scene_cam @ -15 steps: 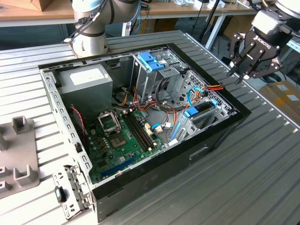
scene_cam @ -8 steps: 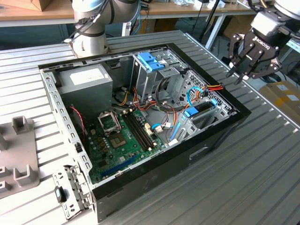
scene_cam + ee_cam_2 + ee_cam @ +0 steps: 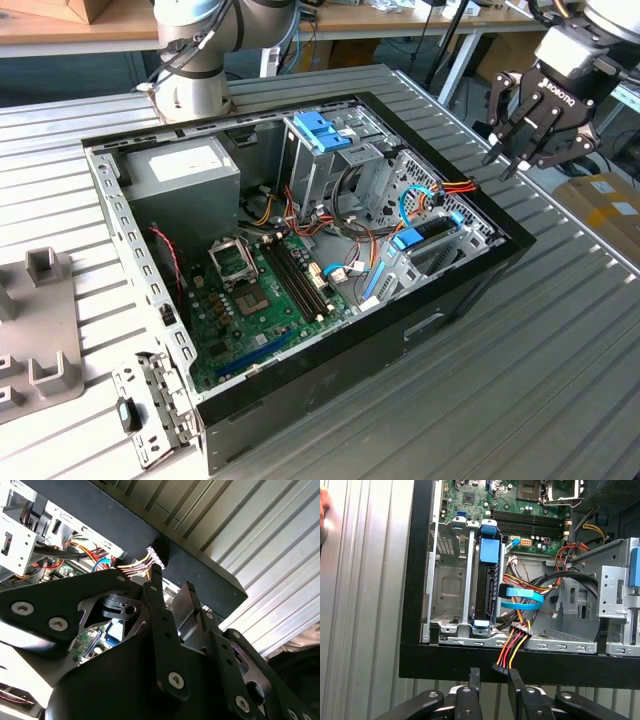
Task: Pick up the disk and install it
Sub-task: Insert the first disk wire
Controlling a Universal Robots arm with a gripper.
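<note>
Item: one gripper [image 3: 528, 140], upper right of the exterior view, hovering off the case's outer edge; jaws narrow, holding nothing.

Item: one open computer case [image 3: 460, 290] lying on the slatted bench [image 3: 560, 380].

Item: one disk [image 3: 486, 585], centre-left of the first wrist view, standing on edge in its bay just inside the case wall, blue frame at both ends. Its long axis runs from the wall inward toward the motherboard [image 3: 530, 505]. It lies straight ahead of the jaws, across the black rim.

Item: one loose power connector [image 3: 501, 668] draped over that rim, between jaws and disk.
</note>
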